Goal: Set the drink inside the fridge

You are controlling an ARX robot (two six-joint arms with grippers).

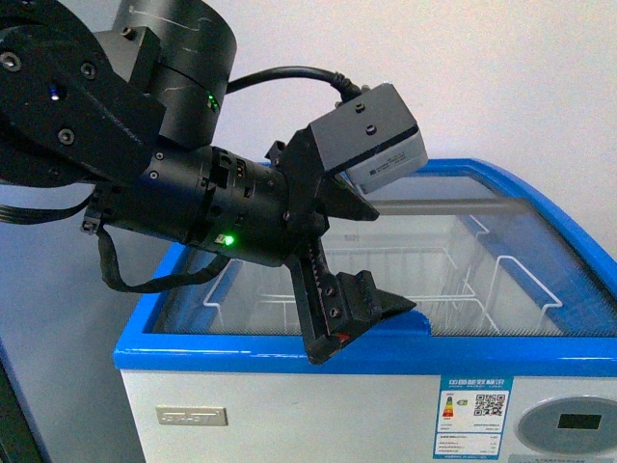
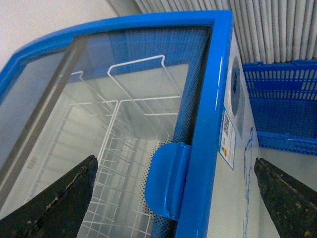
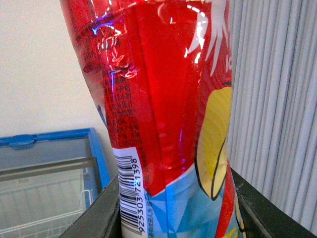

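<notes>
1. Left hand [image 1: 395, 260] fills the view from up front. Its two black fingers [image 2: 54, 203] are spread wide apart, with nothing held between them.
2. Right beneath that hand runs the blue front rim of the fridge [image 1: 289, 349], and the blue lid handle [image 2: 166, 183] sits squarely in the gap between the fingers.
3. Past the fingertips the curved glass lid [image 2: 124, 99] stretches away, and white wire baskets [image 2: 141, 84] show through it.
4. Below the hand, on the white front: an energy label [image 1: 473, 415] and a grey display panel [image 1: 569, 424].
5. Out beyond one finger, on the fridge's front side, stands a blue slatted crate [image 2: 282, 104], apart from the cabinet.
6. Over to the right hand [image 3: 173, 218]: it is clamped on the drink [image 3: 163, 99], with a dark finger pressed against each side of the bottle low down. The bottle has a glossy red wrap, a barcode [image 3: 131, 198] and a yellow patch over a pale blue band.
7. So the drink is up in the right hand, outside the fridge, which lies beyond the bottle, well apart. On the hand's other side is a pale ribbed wall [image 3: 277, 99].
</notes>
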